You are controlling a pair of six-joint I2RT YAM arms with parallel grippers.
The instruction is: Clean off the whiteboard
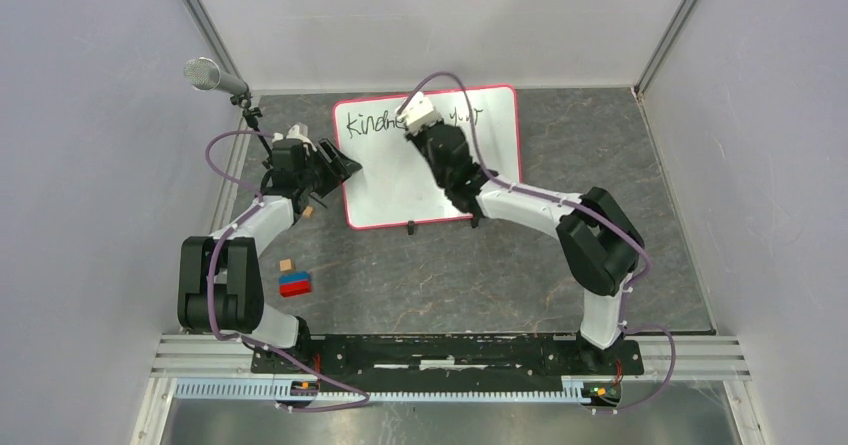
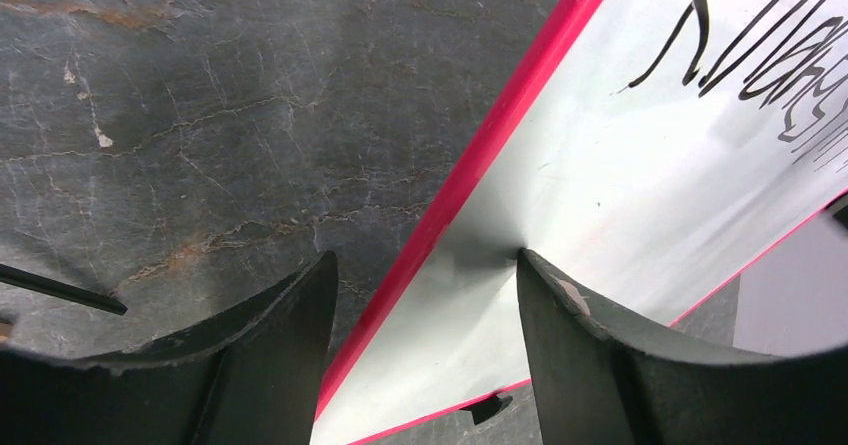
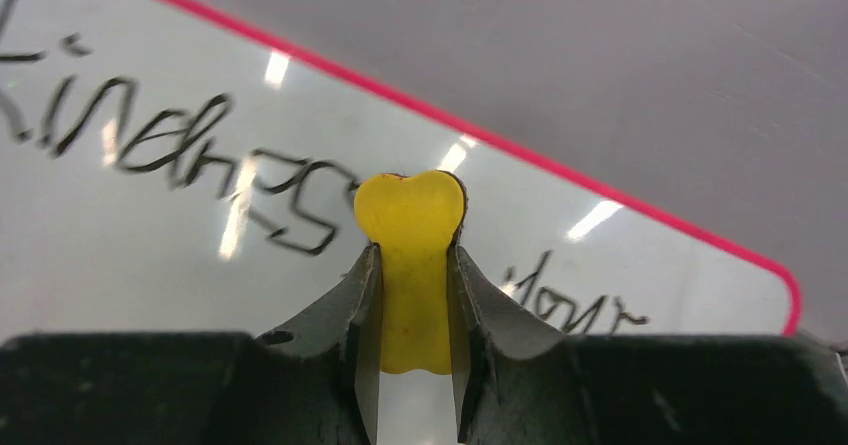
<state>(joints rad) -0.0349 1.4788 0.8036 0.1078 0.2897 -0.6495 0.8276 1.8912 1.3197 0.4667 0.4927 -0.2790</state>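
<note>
whiteboard [image 1: 400, 190] | yellow eraser [image 3: 410, 215] in right tool [image 3: 410, 257] | microphone [image 1: 205, 73], blocks [image 1: 294, 284] alongside

Lab test cell: plain grey walls [image 1: 90, 115], aluminium rail [image 1: 450, 370], microphone [image 1: 205, 73].

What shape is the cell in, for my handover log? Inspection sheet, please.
Surface: dark veined tabletop.
Job's things: whiteboard stands propped up, leaning back; black handwriting along its far edge, unerased.
Clutter: red-and-blue block and small tan cube by the left arm; microphone far left.
Grippers: left gripper open, straddling the board's left rim; right gripper shut on a yellow bone-shaped piece over the writing.
Cables: purple cables run along both arms.
Surroundings: plain grey enclosure walls.
</note>
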